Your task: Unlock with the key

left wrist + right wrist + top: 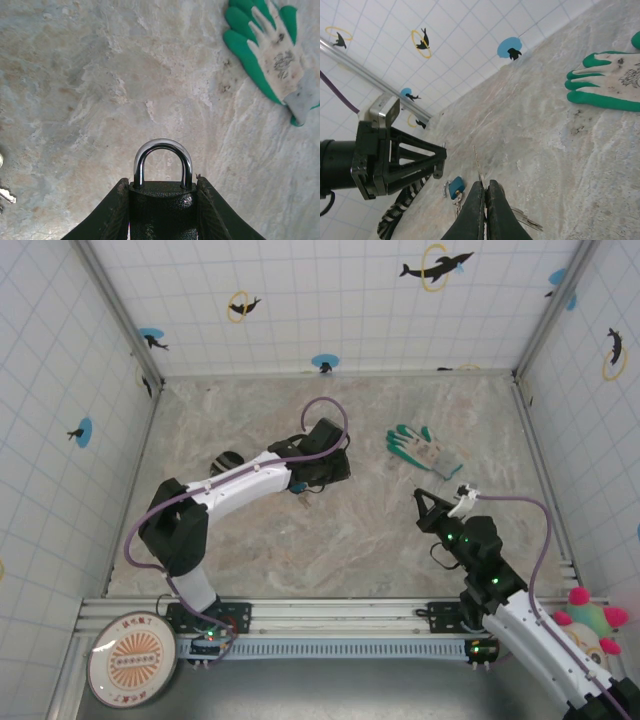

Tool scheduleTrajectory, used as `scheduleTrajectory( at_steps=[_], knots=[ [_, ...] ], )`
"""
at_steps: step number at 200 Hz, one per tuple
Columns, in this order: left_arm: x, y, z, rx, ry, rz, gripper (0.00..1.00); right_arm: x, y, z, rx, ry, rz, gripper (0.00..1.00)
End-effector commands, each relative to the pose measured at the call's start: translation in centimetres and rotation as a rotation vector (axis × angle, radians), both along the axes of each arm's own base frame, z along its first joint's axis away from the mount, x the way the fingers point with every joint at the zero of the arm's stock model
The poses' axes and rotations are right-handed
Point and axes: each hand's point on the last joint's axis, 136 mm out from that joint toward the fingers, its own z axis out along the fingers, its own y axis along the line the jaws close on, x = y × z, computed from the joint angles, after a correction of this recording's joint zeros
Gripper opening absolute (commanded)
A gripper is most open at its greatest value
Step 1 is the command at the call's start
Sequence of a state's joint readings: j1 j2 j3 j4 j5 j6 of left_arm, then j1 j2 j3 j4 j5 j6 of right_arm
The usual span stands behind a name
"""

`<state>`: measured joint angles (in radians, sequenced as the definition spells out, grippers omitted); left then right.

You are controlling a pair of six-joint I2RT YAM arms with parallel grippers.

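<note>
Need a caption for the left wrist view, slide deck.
Left gripper clamps a dark-bodied, chrome-shackled padlock by its sides; marbled tabletop beyond, green-and-white work glove lying at upper right.

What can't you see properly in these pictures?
Left wrist view: the bottom edge cuts off the dark padlock in the left gripper.
Right wrist view: the key is an edge-on sliver, head hidden inside the right gripper.
Same view: the blue padlock is too small to tell if locked.
</note>
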<state>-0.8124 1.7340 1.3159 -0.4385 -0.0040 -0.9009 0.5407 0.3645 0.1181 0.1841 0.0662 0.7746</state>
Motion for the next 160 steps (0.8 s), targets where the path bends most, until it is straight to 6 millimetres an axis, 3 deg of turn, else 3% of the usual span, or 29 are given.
scheduleTrajectory(
  at_steps=[1,53,160],
  knots=[
    [0.9,-0.1,2.4,-0.107,-0.019,0.057,0.11,0.5,0.4,1.8,0.008,-0.073,-0.006,0.0],
    [2.5,-0.2,5.1,-0.153,-0.04,0.091,0.14,1.5,2.2,3.4,-0.006,-0.095,0.03,0.0],
    [2.9,-1.4,5.7,-0.244,0.003,0.128,0.13,2.5,6.0,4.8,0.004,-0.146,0.073,0.0]
  ],
)
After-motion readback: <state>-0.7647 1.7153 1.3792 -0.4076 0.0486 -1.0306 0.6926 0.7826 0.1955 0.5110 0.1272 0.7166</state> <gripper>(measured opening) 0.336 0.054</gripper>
